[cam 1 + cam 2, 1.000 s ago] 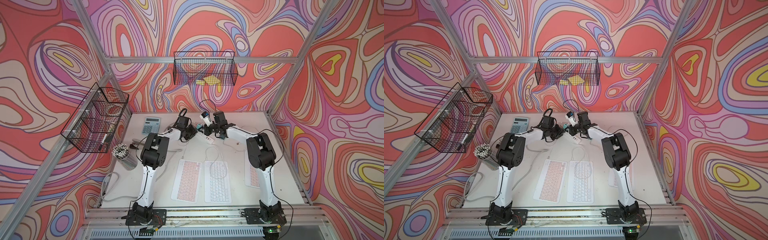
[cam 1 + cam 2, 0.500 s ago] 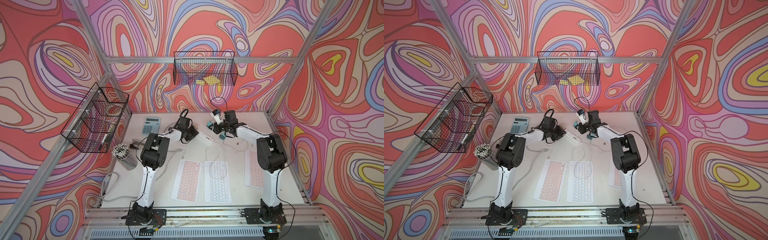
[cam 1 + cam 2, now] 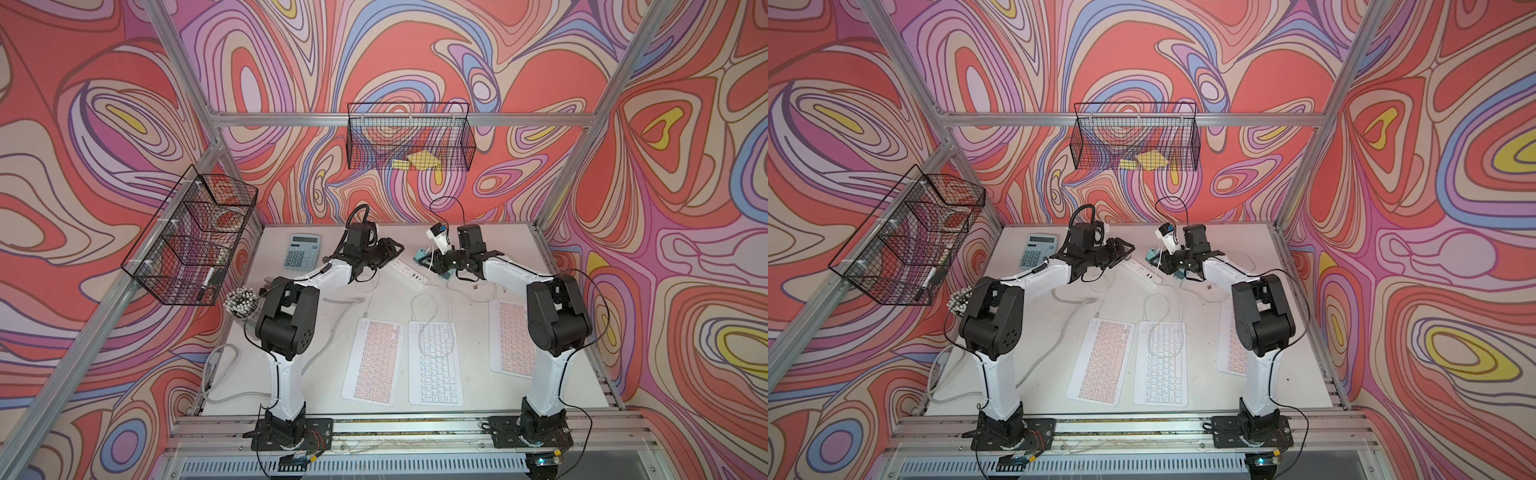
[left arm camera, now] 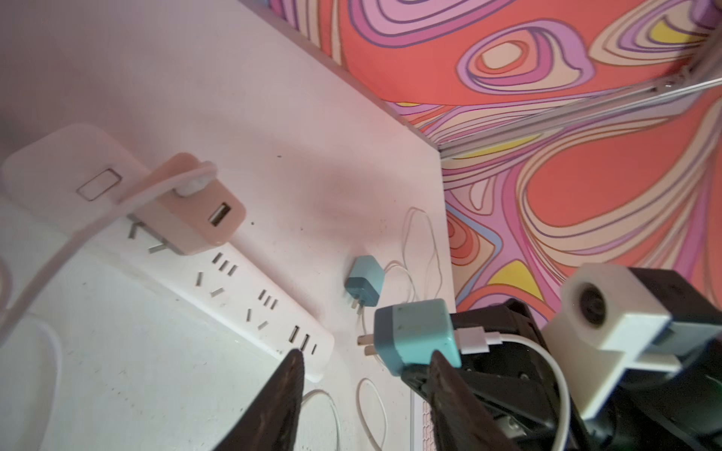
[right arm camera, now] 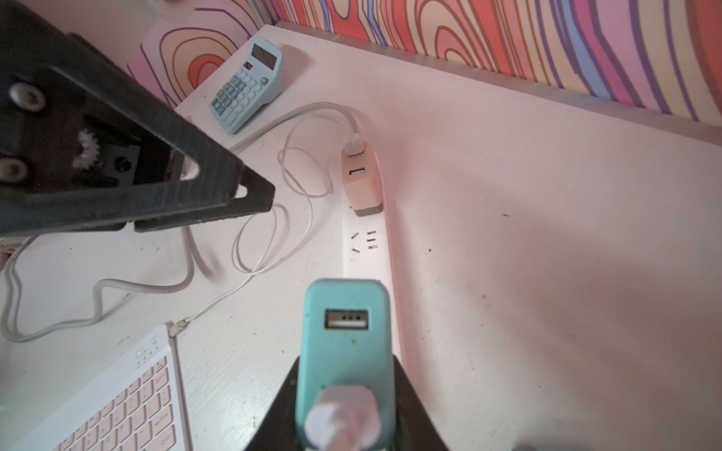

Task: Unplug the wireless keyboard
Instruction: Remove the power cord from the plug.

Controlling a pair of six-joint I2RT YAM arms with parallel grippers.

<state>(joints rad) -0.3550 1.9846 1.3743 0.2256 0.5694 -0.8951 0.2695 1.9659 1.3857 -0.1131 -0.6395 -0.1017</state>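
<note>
Teal charger plug [image 4: 416, 336]: now pulled free of power strip [image 4: 234, 296], prongs bare, clamped between right fingers [image 5: 279, 414]; left fingers [image 4: 281, 398], lifted well above the strip, have spread apart, releasing it, so unplugging looks done.

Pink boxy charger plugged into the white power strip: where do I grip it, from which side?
From above, pinch the flat long sides of the pink boxy charger, jaws across the white power strip, near its free USB port; the white cable fills the other port.
</note>
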